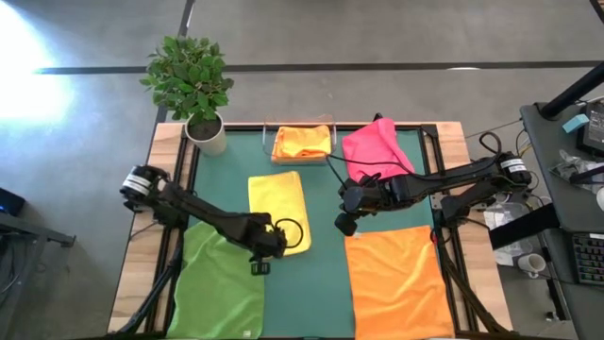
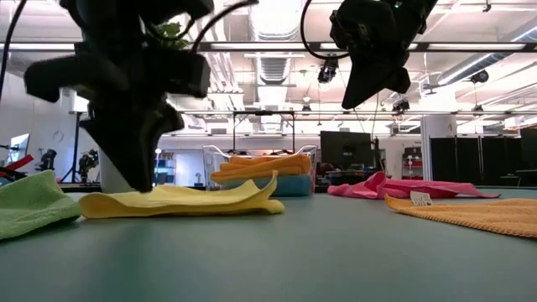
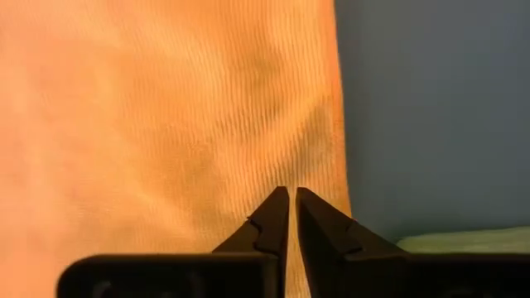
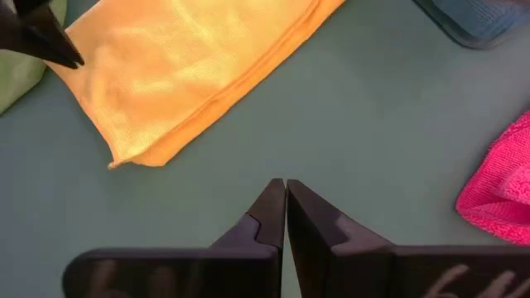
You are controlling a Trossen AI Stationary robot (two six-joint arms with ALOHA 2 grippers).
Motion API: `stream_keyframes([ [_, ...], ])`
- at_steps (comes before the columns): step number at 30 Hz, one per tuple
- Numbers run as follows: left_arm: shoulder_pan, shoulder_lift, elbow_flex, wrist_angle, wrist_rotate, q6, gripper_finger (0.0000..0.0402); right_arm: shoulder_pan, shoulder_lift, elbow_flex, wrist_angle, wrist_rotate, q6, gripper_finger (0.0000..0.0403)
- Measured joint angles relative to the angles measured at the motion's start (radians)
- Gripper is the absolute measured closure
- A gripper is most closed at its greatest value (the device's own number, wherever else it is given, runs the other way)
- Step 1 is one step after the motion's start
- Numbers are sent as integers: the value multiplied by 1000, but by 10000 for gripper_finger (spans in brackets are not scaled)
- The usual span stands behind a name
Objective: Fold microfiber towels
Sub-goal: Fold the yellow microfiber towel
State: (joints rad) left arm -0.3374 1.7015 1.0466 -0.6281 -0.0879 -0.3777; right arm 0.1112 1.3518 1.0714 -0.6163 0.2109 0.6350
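Note:
A yellow towel (image 1: 279, 194), folded into a long strip, lies flat at the table's middle; it also shows in the low view (image 2: 180, 201) and the right wrist view (image 4: 199, 66). My left gripper (image 3: 291, 194) is shut, its tips down on this towel near its near left corner (image 1: 267, 247). My right gripper (image 4: 286, 184) is shut and empty, raised above the bare mat right of the yellow towel (image 1: 345, 225). A green towel (image 1: 222, 283) lies spread at the near left. An orange towel (image 1: 396, 279) lies spread at the near right. A pink towel (image 1: 376, 146) lies crumpled at the far right. My left gripper comes from above, pointing down. Its shut fingertips (image 2: 143, 186) meet the yellow towel's top near its edge (image 3: 327, 178), by the near left corner. The towel lies flat on the table. Whether any cloth is caught between the fingers I cannot tell.
A clear tray (image 1: 302, 127) at the far middle holds a folded orange towel (image 1: 302, 142) on a light blue one (image 2: 289, 186). A potted plant (image 1: 193, 80) stands at the far left corner. Bare green mat (image 1: 321, 283) lies between the green and orange towels.

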Motion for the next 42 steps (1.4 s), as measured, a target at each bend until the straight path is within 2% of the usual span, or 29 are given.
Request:
stream_keyframes([
  [4,2,-31,0,-2,-23,2,370,0,0,0,1,0,0,394],
  [7,4,-63,5,-38,-32,19,339,0,0,0,13,0,-26,394],
  [12,3,-106,68,-223,-33,16,277,5,0,-1,109,-33,-162,393],
  [17,-13,-144,115,-383,-26,-146,237,6,2,-1,224,-119,-283,376],
  [23,-103,-168,111,-370,-51,-168,236,6,45,-1,292,-211,-367,326],
  [28,-193,-140,106,-316,-238,-169,240,29,128,-1,365,-213,-537,284],
  [31,-212,-113,105,-281,-299,-168,240,51,179,-1,445,-215,-668,269],
  [35,-212,-61,104,-237,-305,-169,240,79,248,-1,545,-220,-763,259],
  [42,-219,14,103,-190,-289,-192,240,97,361,45,572,-220,-800,257],
])
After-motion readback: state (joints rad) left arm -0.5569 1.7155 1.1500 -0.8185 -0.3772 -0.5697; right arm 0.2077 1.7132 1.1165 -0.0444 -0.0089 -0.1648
